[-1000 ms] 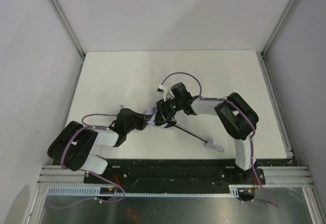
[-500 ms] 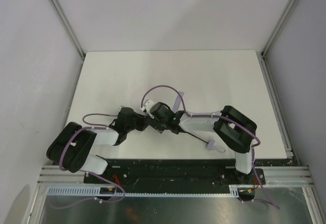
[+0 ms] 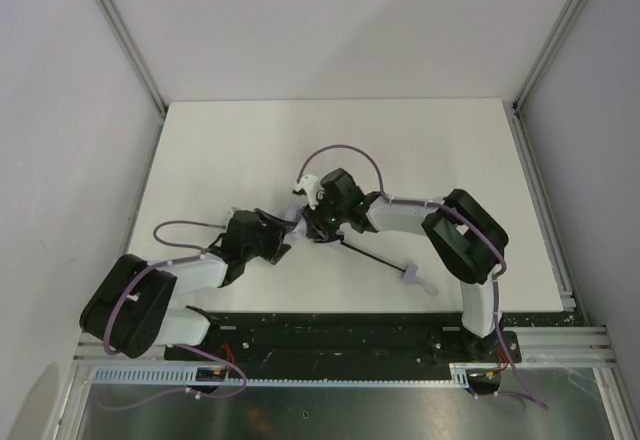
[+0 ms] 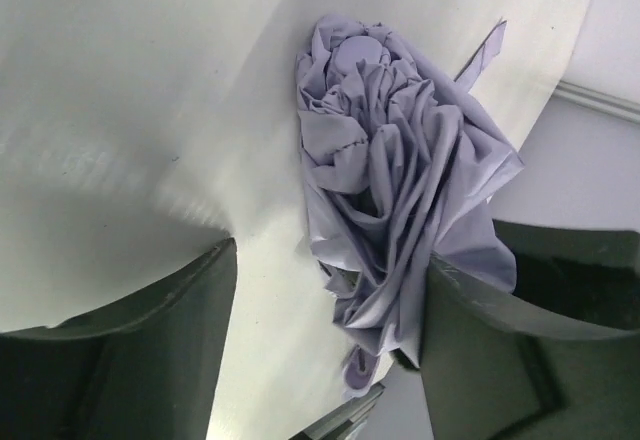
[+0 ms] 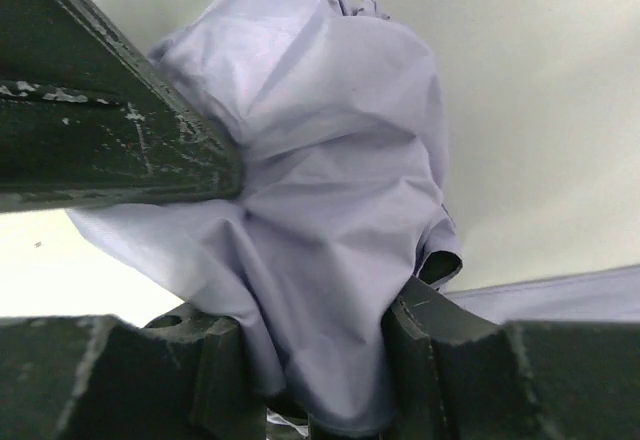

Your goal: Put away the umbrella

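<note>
A white table (image 3: 250, 150) is filling the cell, with pale grey walls (image 3: 330, 20) and slanted aluminium posts (image 3: 120, 30) closing it in. The umbrella (image 4: 390, 160) is lying on the table, its crumpled lavender canopy bunched between the two grippers. The left gripper (image 4: 330, 255) is standing spread, the fabric sitting between its fingers, closer to one of them. The right gripper (image 5: 270, 250) is pinching a fold of canopy. Behind the right gripper, the black shaft (image 3: 375, 258) is trailing to the pale handle (image 3: 412, 275). A moment ago the left gripper was pressed together; the right wrist has pulled back from it and the handle has shifted slightly.
</note>
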### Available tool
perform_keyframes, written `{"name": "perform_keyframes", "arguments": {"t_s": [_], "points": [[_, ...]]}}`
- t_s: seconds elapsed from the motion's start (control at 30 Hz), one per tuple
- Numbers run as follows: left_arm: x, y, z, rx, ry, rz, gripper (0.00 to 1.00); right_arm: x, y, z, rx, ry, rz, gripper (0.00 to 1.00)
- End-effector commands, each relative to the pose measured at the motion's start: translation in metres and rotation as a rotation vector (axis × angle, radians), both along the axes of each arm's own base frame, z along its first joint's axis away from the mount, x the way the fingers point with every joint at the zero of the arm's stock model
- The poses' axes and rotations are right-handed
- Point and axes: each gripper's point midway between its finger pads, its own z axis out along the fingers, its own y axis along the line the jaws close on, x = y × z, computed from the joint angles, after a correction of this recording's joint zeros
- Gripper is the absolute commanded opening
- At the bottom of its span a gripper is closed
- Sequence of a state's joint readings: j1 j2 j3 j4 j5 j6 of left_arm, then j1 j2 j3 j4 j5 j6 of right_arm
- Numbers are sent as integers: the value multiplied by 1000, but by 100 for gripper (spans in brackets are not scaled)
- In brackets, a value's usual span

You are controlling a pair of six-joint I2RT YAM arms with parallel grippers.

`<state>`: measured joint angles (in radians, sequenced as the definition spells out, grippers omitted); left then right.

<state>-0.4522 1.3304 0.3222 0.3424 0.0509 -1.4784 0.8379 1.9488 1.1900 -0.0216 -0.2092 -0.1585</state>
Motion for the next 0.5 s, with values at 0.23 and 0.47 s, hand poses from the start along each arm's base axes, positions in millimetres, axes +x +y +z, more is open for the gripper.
{"name": "perform_keyframes", "arguments": {"t_s": [0.23,0.47], "points": [[-19,7,-52,140,158,-84,84,-64,4,-29,285,588,272,0],[-19,17,-67,201,121,-77,48,-83,7,-10,377,726,369,0]]}}
